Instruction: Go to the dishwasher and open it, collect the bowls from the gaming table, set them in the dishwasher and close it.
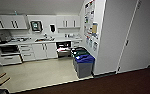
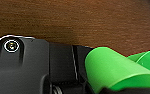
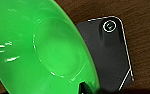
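I am looking into a kitchenette: white upper cabinets (image 1: pixel 9 22) are lining the far wall above a counter (image 1: pixel 36 40), recycling bins (image 1: pixel 84 63) are standing right, and pale floor (image 1: pixel 38 73) is meeting dark carpet (image 1: pixel 111 83) near me.

The pale, glossy kitchen floor (image 1: pixel 38 75) meets a band of dark brown carpet along a slanted edge near the camera. On the pale floor, hard against the white wall, stands a row of bins, the nearest a grey bin with a blue lid (image 1: pixel 84 65), a dark green-lidded bin (image 1: pixel 79 52) just behind it. Two short wooden-coloured handles stick out over the pale floor at the near left corner. The long light-grey worktop (image 1: pixel 36 41) over the white drawers carries a sink (image 1: pixel 43 39) with a few small, blurred items around it
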Robot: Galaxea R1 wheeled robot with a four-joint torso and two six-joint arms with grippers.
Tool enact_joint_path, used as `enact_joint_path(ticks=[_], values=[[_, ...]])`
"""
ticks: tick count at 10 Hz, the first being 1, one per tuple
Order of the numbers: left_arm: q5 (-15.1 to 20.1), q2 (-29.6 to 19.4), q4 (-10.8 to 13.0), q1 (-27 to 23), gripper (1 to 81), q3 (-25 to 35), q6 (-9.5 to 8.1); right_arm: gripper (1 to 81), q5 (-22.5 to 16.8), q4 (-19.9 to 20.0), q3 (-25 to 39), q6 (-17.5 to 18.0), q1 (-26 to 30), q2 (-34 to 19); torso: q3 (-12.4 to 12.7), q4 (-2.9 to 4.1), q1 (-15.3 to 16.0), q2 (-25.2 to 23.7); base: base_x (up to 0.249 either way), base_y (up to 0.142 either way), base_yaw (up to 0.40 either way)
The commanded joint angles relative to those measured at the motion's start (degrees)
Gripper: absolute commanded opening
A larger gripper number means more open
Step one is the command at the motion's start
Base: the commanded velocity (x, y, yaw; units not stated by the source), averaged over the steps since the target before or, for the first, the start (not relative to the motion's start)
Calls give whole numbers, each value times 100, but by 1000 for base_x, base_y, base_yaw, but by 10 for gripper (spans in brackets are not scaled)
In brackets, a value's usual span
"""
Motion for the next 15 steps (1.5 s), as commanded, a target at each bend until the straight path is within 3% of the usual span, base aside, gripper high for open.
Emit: enact_joint_path(ticks=[1, 6, 15], values=[[201, -92, 78, -307, 10, 119, 12, 10, -247, -109, 72, -38, 264, -13, 0, 0, 0, 0, 112, 77, 0], [166, -92, 69, -289, 10, 127, 12, 10, -247, -109, 63, -38, 264, -13, 0, 0, 0, 0, 110, 75, 0], [166, -92, 87, -289, 10, 110, 12, 10, -256, -100, 81, -30, 291, -4, 0, 0, -1, 0, 130, 0, 0]])
